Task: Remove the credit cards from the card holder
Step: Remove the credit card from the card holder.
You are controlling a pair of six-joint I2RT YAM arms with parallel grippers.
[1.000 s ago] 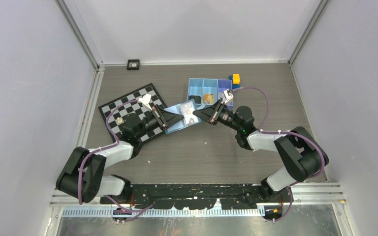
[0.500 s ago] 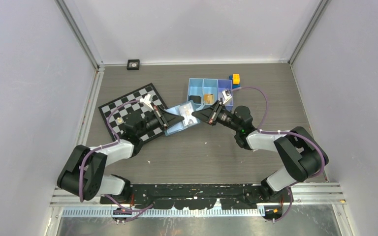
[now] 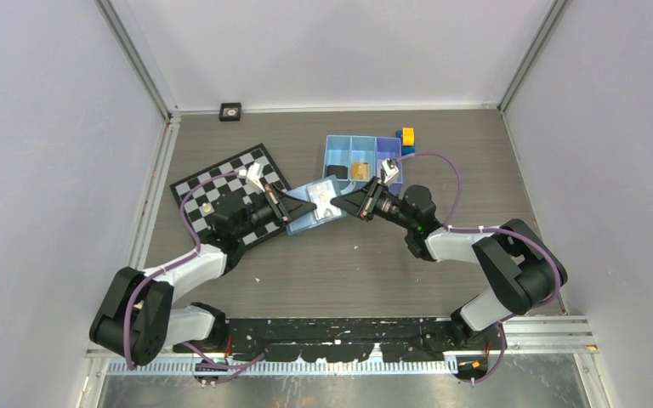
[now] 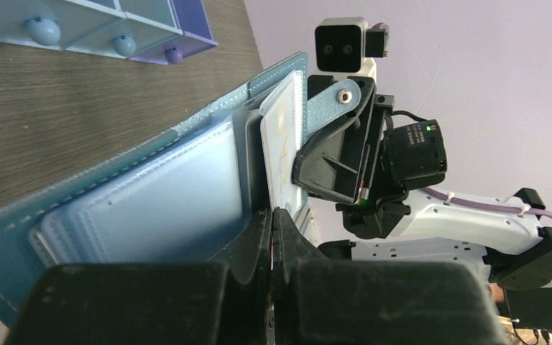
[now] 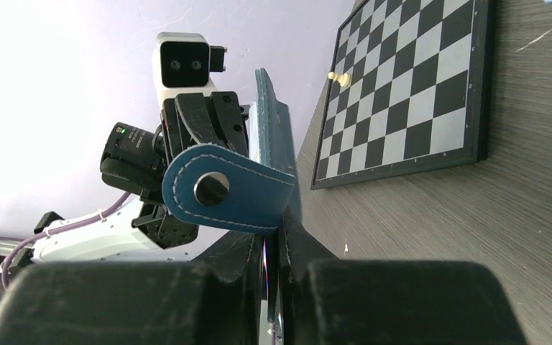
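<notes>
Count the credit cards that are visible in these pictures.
2. One pale card sits in a pocket of the open card holder. One tan-brown card, as it seems, lies in the middle compartment of the blue tray. More may be hidden in the pockets.

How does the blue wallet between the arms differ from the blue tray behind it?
The card holder is stitched and folded open, showing a pale card; the tray is rigid with three compartments. The card holder is pinched by the right hand; the tray rests untouched on the table. Both are mostly blue.
</notes>
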